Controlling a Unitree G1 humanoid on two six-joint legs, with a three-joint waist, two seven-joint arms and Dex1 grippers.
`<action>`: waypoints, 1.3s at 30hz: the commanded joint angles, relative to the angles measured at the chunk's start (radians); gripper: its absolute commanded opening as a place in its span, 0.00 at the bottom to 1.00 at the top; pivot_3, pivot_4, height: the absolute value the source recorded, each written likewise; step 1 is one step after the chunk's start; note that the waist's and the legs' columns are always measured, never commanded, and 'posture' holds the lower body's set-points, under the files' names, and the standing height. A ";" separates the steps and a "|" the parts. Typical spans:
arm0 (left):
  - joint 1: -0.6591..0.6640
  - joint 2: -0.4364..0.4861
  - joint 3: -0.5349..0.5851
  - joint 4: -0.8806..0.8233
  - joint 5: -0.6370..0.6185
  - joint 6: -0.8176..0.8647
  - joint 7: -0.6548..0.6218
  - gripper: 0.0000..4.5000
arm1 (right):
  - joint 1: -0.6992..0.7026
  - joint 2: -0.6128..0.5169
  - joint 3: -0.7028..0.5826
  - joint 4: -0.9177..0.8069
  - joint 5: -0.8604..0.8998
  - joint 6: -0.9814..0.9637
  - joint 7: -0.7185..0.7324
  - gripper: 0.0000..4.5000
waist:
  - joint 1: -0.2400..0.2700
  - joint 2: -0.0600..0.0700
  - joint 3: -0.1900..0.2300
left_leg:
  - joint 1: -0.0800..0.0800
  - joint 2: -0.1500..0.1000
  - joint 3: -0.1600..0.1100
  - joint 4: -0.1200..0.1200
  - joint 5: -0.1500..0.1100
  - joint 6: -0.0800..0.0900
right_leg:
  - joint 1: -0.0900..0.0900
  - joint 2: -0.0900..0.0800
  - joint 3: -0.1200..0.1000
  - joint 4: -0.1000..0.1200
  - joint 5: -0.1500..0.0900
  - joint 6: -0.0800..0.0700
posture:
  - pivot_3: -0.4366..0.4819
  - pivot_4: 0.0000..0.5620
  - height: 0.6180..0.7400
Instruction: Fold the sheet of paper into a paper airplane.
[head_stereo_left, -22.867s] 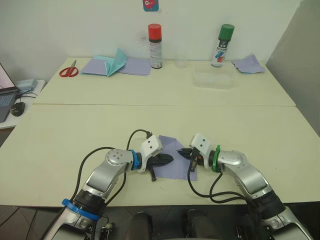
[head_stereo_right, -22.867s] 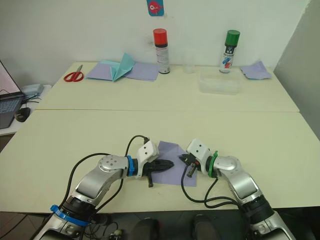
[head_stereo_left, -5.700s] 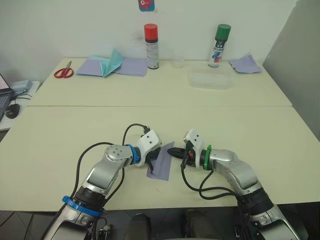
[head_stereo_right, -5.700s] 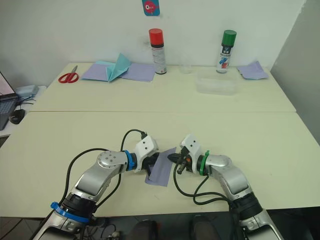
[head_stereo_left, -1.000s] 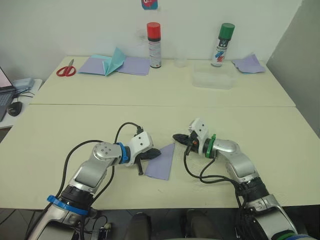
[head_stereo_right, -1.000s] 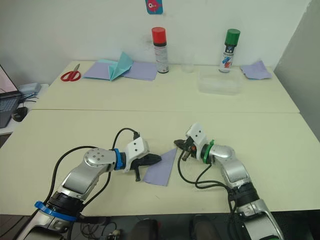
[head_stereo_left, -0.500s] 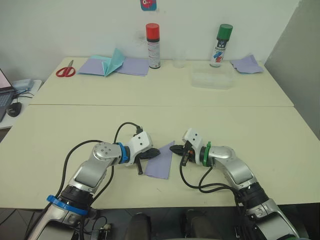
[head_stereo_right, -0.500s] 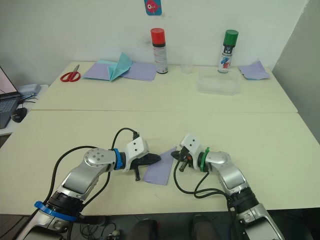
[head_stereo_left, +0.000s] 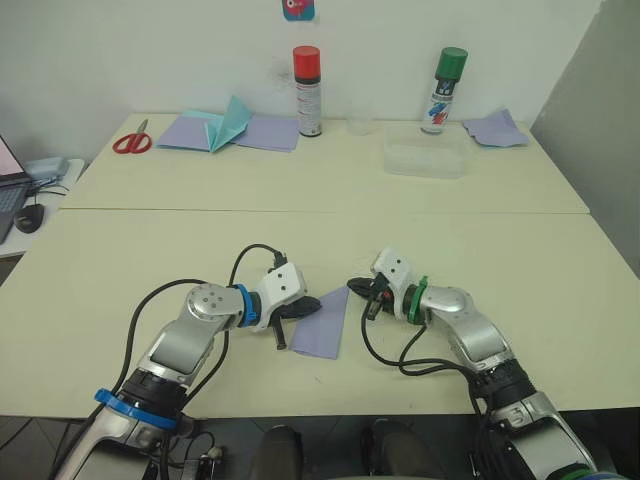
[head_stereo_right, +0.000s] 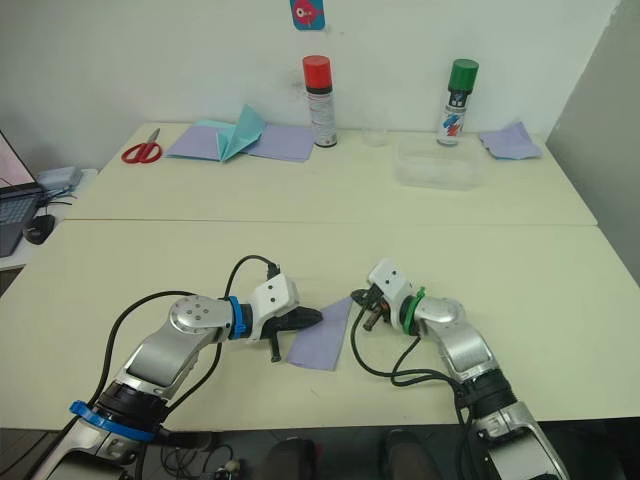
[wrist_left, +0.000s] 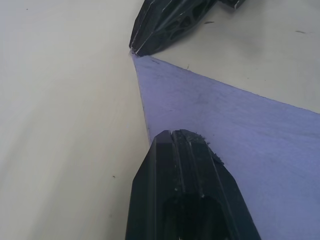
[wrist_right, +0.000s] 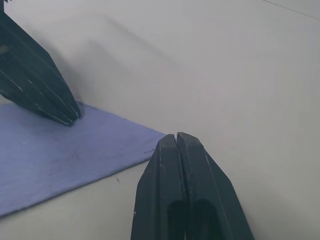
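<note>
My closed left claw (head_stereo_left: 312, 305) pins the folded lavender paper sheet (head_stereo_left: 324, 324); my closed right claw (head_stereo_left: 354, 289) touches its far tip.

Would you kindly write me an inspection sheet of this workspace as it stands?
Surface: two cream tables pushed together, seam across.
Job's things: sheet of paper, folded to a narrow lavender piece, flat on the near table.
Clutter: red scissors, teal folded paper on lavender sheets, red-capped can, green-capped can, clear tub, more lavender paper.
Grippers: left pincer shut, tip on the sheet's left edge; right pincer shut, at its far corner.
Cables: black cables loop off both wrists.
Surroundings: white wall; laptop at left.
</note>
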 joint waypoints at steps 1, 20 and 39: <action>0.027 0.005 -0.042 0.055 0.047 0.018 0.000 0.00 | 0.007 -0.015 0.014 -0.056 0.010 0.009 0.036 0.00 | 0.000 0.000 0.000 | 0.000 0.000 0.000 0.000 0.000 0.000 | 0.000 0.000 0.000 0.000 0.000 0.000 | 0.48 0.27 1.00; 0.044 0.004 -0.041 0.034 0.043 0.040 0.010 0.00 | 0.113 -0.171 0.188 -0.289 0.069 0.207 0.274 0.00 | 0.000 0.000 -0.001 | 0.000 0.000 0.000 0.000 0.000 0.000 | 0.000 0.000 0.000 0.000 0.000 0.000 | 0.48 0.27 1.00; 0.071 0.016 -0.036 0.007 0.042 0.055 0.017 0.00 | 0.045 -0.114 0.058 -0.318 0.149 0.231 0.172 0.00 | 0.000 0.000 -0.001 | 0.000 0.000 -0.001 0.000 0.000 0.000 | 0.000 0.000 -0.001 0.000 -0.001 -0.001 | 0.48 0.27 1.00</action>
